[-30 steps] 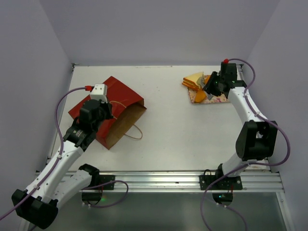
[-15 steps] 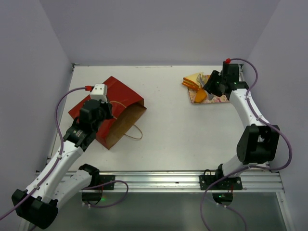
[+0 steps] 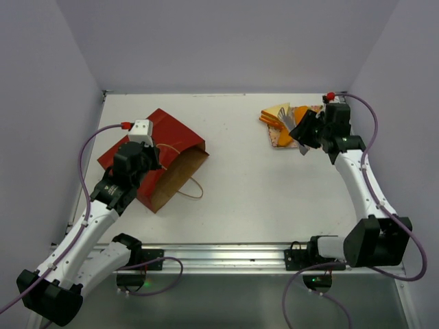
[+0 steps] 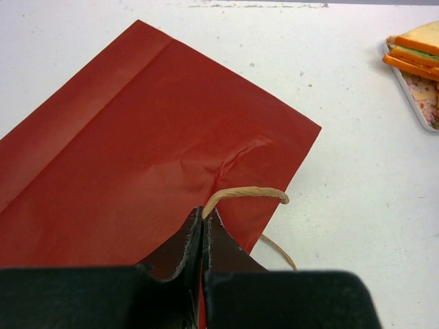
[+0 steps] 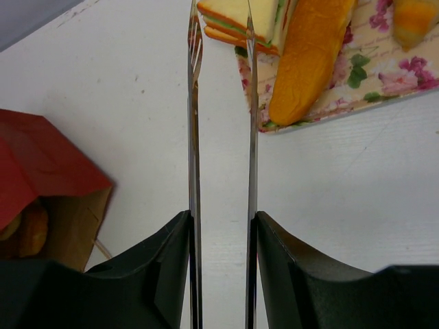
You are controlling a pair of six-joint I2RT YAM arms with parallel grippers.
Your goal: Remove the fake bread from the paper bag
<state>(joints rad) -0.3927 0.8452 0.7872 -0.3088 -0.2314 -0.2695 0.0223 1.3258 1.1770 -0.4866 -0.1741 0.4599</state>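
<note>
The red paper bag (image 3: 164, 140) lies flat at the left, its brown mouth facing right. My left gripper (image 4: 203, 216) is shut on its tan loop handle (image 4: 243, 194), over the bag's red side (image 4: 137, 137). An orange-brown piece of fake bread (image 5: 27, 229) shows inside the bag's mouth. My right gripper (image 5: 219, 219) grips metal tongs (image 5: 195, 103); their two blades stand apart with nothing between them. The tips point at the flowered tray (image 5: 384, 82), where a long orange loaf (image 5: 309, 62) and a sandwich (image 5: 230, 17) lie. In the top view the right gripper (image 3: 302, 137) hovers at the tray's near edge.
The flowered tray (image 3: 282, 142) sits at the back right, close to the right wall. Purple walls close in the table on three sides. A metal rail (image 3: 240, 257) runs along the near edge between the arm bases.
The right arm has risen a little at the tray's edge, and its tongs have spread apart. The long loaf stays on the tray. The left arm and bag have not moved.
</note>
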